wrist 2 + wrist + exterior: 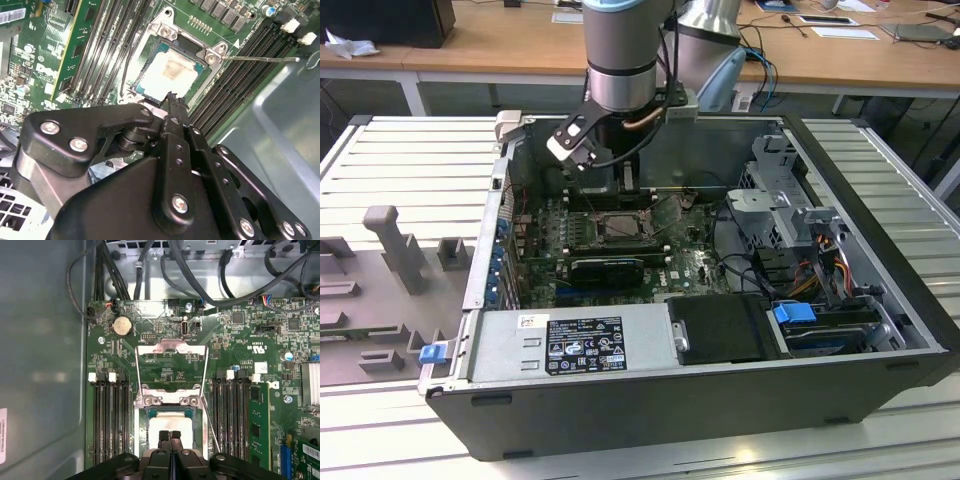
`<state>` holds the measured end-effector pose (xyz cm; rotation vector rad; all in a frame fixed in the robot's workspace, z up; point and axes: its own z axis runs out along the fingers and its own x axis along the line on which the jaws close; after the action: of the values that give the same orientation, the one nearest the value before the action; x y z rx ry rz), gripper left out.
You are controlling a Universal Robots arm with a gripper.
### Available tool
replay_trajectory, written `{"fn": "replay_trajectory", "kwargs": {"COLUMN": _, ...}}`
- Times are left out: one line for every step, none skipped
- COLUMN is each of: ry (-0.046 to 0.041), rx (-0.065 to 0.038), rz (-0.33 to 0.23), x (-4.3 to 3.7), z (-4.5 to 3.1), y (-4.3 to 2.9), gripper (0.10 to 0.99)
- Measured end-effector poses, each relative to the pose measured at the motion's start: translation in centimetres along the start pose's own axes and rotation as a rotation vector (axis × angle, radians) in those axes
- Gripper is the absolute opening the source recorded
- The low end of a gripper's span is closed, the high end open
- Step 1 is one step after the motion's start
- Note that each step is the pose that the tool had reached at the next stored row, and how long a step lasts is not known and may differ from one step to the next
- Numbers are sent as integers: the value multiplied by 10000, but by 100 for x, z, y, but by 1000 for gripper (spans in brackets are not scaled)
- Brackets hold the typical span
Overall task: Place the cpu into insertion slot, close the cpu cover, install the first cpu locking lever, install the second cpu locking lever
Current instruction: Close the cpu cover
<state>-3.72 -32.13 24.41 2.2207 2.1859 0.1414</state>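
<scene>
The cpu (170,426) lies flat in the insertion slot (141,432) on the green motherboard, its pale face also clear in the second wrist view (167,75). My gripper (170,436) is shut with nothing between its black fingers, its tips just above the chip's near edge (172,97). The cpu cover (171,351), a grey frame with a square window, is swung open away from the slot beyond its hinge. A thin locking lever (260,59) juts out sideways over the memory slots. In the exterior view the gripper (618,195) hangs over the slot (620,228).
Black memory slots (107,420) flank the socket on both sides. Cables (200,285) hang over the board's far end, and the case's grey wall (40,365) stands close beside it. A power supply (575,345) and drive cage (790,215) fill the case's other parts.
</scene>
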Motion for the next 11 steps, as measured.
{"fn": "replay_trajectory", "kwargs": {"ry": 2, "rx": 7, "rz": 2, "x": 1, "z": 7, "y": 89, "gripper": 106}}
{"fn": "replay_trajectory", "kwargs": {"ry": 23, "rx": 18, "rz": -1, "x": 1, "z": 9, "y": 123, "gripper": 106}}
{"fn": "replay_trajectory", "kwargs": {"ry": 102, "rx": 148, "rz": -22, "x": 2, "z": 13, "y": 168, "gripper": 106}}
{"fn": "replay_trajectory", "kwargs": {"ry": 113, "rx": 289, "rz": -44, "x": 3, "z": 16, "y": 197, "gripper": 106}}
{"fn": "replay_trajectory", "kwargs": {"ry": 112, "rx": 494, "rz": -67, "x": 3, "z": 19, "y": 240, "gripper": 106}}
{"fn": "replay_trajectory", "kwargs": {"ry": 111, "rx": 629, "rz": -96, "x": 3, "z": 22, "y": 289, "gripper": 106}}
{"fn": "replay_trajectory", "kwargs": {"ry": 114, "rx": 631, "rz": -124, "x": 6, "z": -16, "y": 292, "gripper": 106}}
{"fn": "replay_trajectory", "kwargs": {"ry": 114, "rx": 631, "rz": -128, "x": 8, "z": -59, "y": 296, "gripper": 106}}
{"fn": "replay_trajectory", "kwargs": {"ry": 114, "rx": 631, "rz": -131, "x": 10, "z": -99, "y": 299, "gripper": 106}}
{"fn": "replay_trajectory", "kwargs": {"ry": 117, "rx": 630, "rz": -131, "x": 10, "z": -103, "y": 300, "gripper": 106}}
{"fn": "replay_trajectory", "kwargs": {"ry": 114, "rx": 632, "rz": -134, "x": 10, "z": -105, "y": 314, "gripper": 106}}
